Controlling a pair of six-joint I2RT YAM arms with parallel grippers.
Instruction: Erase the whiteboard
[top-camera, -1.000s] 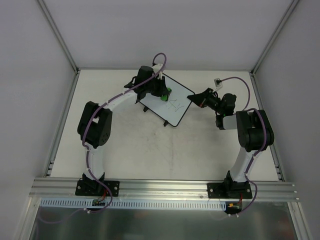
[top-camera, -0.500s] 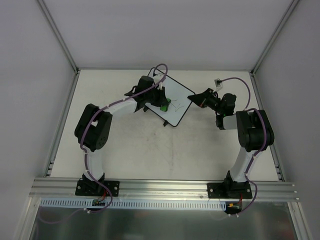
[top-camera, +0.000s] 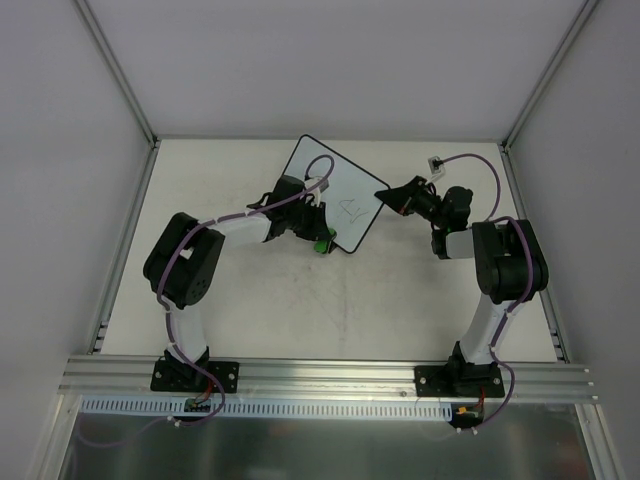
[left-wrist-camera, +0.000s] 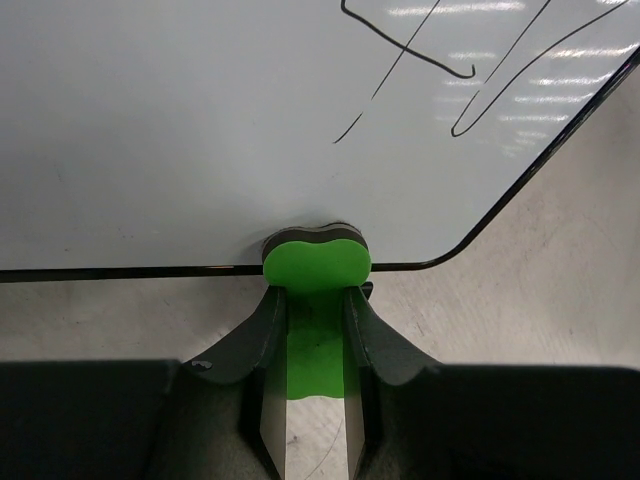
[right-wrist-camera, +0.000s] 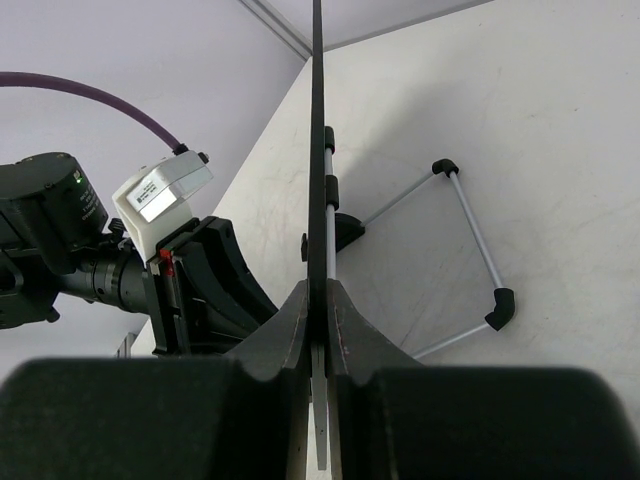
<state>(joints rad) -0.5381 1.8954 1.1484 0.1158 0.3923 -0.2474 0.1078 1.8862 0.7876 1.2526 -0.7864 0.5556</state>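
Observation:
The whiteboard (top-camera: 335, 190) stands tilted at the back middle of the table, with black pen scribbles (top-camera: 351, 209) near its right side. My left gripper (top-camera: 320, 240) is shut on a small green eraser (top-camera: 322, 244) at the board's lower edge. In the left wrist view the eraser (left-wrist-camera: 316, 265) touches the board's bottom frame, and scribbles (left-wrist-camera: 440, 60) show on the board (left-wrist-camera: 180, 130) above. My right gripper (top-camera: 385, 199) is shut on the board's right edge. In the right wrist view the board's edge (right-wrist-camera: 318, 150) runs up from between my fingers (right-wrist-camera: 296, 320).
A small white part sits on my right arm's wrist at the back right. The board's wire stand with black feet (right-wrist-camera: 498, 300) shows behind it in the right wrist view. Grey walls and metal rails enclose the table.
My left gripper has dragged the eraser down across the board, from the middle to its lower edge. The right gripper and board have stayed put.

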